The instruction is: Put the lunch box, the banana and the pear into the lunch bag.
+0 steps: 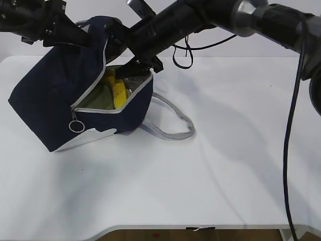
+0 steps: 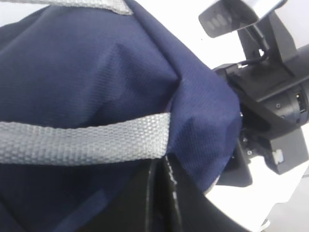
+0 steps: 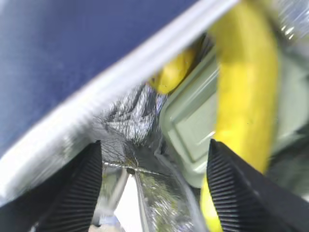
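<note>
The navy lunch bag [image 1: 55, 95] stands tilted on the left of the table with its zipper mouth open toward me. My left gripper [image 1: 83, 36] is shut on the fabric at the bag's top, next to the grey handle [image 2: 82, 140]; its dark fingers [image 2: 164, 203] show at the bottom of the left wrist view. My right gripper [image 1: 131, 69] is open and empty at the bag's mouth [image 3: 154, 193]. Inside lie the banana [image 1: 119, 94] [image 3: 246, 82], the pear [image 3: 171, 75] and the green lid of the lunch box [image 3: 193, 121]. The bag's rim [image 3: 120, 82] crosses the right wrist view.
A second grey handle loop [image 1: 173, 123] lies on the white table [image 1: 210, 170] right of the bag. A zipper pull ring [image 1: 75, 125] hangs at the bag's front. A black cable [image 1: 288, 150] hangs at the right. The right arm [image 2: 275, 106] is close beside the bag.
</note>
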